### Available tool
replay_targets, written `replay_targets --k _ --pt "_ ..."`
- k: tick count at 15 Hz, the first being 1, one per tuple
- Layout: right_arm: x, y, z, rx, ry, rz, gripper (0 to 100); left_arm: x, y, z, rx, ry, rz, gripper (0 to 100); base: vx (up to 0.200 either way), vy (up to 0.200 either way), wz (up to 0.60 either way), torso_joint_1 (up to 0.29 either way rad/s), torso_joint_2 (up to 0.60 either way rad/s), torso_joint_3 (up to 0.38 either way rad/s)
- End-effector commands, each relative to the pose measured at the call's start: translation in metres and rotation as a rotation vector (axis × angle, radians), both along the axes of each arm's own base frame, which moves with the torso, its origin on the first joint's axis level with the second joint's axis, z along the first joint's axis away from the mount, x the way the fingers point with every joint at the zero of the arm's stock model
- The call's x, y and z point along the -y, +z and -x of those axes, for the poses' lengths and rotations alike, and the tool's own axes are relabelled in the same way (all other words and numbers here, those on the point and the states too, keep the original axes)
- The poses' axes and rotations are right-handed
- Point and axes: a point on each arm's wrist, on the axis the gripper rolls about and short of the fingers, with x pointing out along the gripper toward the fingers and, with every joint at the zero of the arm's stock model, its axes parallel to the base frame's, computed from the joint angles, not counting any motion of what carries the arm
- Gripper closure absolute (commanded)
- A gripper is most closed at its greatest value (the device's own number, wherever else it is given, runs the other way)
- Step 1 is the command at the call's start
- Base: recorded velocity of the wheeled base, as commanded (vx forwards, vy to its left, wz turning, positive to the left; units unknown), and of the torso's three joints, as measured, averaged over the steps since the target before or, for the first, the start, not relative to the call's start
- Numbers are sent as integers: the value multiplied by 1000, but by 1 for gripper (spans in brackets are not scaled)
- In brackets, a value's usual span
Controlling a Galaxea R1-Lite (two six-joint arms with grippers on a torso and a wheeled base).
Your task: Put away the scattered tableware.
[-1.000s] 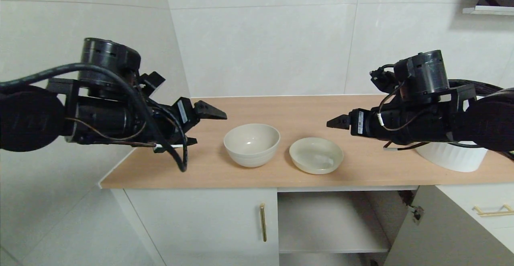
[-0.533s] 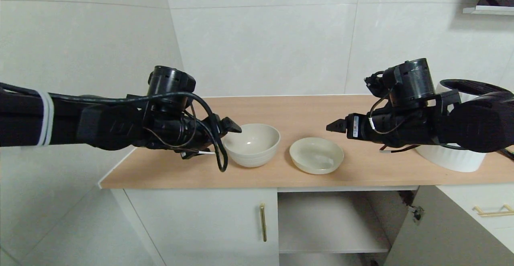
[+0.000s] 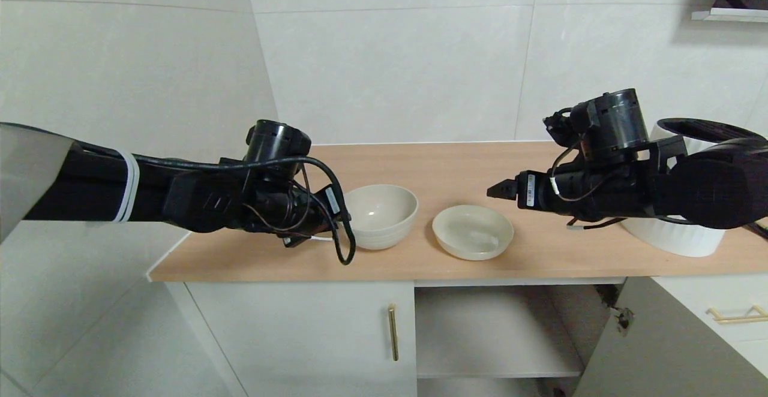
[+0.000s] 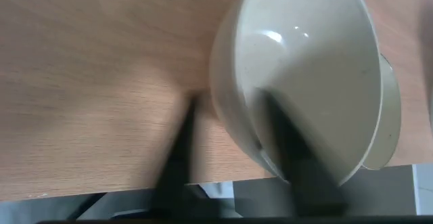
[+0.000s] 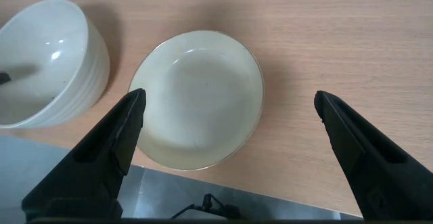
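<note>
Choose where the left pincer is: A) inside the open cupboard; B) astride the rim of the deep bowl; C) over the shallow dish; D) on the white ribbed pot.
B: the left pincer has one finger inside the deep bowl and the other outside its wall.

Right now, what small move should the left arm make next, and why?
Probably close the left gripper on the deep bowl's rim. In the left wrist view its fingers stand open astride the wall, one inside the bowl, one outside above the counter. Closing should secure it for lifting.
</note>
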Motion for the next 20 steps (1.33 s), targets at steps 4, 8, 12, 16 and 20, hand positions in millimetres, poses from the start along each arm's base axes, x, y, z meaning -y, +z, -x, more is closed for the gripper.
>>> replay_targets --k 4,8,12,16,20 --pt "-4 -2 2 -8 8 9 0 -1 5 2 11 1 5 100 0 0 0 0 0 0" --pt "-16 -25 -10 -20 -101 127 0 -2 9 5 19 1 8 100 0 0 0 0 0 0" --pt "-29 -49 -18 -44 -135 212 0 -2 10 5 24 2 9 100 0 0 0 0 0 0" --pt "-33 -59 -23 -60 -138 225 0 -2 10 5 24 3 8 100 0 0 0 0 0 0" --pt "-35 -66 -25 -73 -139 234 0 -2 11 6 24 4 7 100 0 0 0 0 0 0"
